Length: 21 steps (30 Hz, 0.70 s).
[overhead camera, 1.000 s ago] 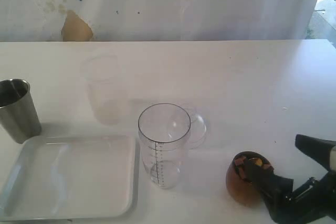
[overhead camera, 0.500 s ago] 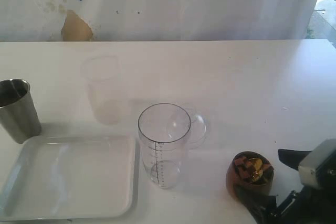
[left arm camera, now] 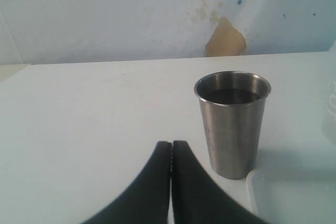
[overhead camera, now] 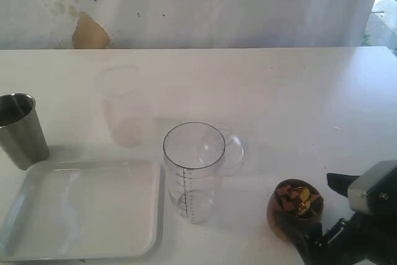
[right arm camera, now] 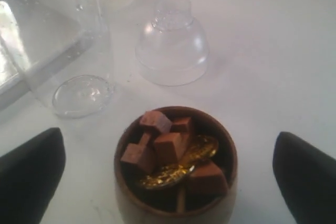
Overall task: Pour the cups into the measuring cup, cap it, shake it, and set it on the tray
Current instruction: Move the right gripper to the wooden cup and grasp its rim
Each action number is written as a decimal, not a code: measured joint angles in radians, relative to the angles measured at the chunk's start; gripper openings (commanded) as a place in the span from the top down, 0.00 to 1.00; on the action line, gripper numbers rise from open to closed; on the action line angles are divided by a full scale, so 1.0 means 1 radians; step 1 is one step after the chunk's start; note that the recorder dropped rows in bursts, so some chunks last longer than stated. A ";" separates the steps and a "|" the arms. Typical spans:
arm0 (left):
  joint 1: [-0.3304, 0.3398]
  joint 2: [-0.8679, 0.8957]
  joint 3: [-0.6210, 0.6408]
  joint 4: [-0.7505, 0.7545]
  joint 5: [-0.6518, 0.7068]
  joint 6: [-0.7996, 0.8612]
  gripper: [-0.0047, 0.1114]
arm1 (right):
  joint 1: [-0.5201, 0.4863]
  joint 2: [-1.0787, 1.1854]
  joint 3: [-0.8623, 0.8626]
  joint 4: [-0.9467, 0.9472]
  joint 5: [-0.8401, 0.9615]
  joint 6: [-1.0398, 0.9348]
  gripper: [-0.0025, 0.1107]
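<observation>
While the right tool [right arm camera: 168, 174] sits low in the lower right of the exterior frame with its two dark fingers spread wide, the wooden cup [overhead camera: 296, 210] stands upright between them, mouth up, heaped with brown cubes [right arm camera: 167, 145] and a few gold-foil pieces [right arm camera: 173, 171]. From the wrist camera I can see bare tabletop [overhead camera: 298, 103] on either side of the cup, so neither finger touches its wall yet; the tool brackets the cup and grips nothing. That is the relation the next move seems to turn on: the cup's axis is vertical and the fingers line up across its belly, so I judge a plain close would catch it. The measuring cup [overhead camera: 193, 172] stands upright at lower centre of the exterior frame, to the left of the wooden cup and near it, so the right arm is clearly the nearer one for this pour. A clear domed lid [overhead camera: 231, 148] rests just behind the measuring cup, and the tray [overhead camera: 87, 215] lies at lower left, just beside it. Over at the far left, the left tool [left arm camera: 171, 150] has its fingers pressed together and empty, with the steel tumbler [left arm camera: 232, 124] upright a little ahead of the tips and apart from them.
</observation>
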 measured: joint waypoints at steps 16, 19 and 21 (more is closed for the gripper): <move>0.000 0.000 0.000 0.000 0.000 0.000 0.95 | 0.000 0.284 -0.002 0.037 -0.161 -0.130 0.05; 0.000 0.000 0.000 0.000 0.000 0.000 0.95 | 0.000 0.347 -0.002 0.039 -0.204 -0.143 0.05; 0.000 0.000 0.000 0.000 0.000 0.000 0.95 | 0.000 0.387 -0.002 0.041 -0.236 -0.167 0.05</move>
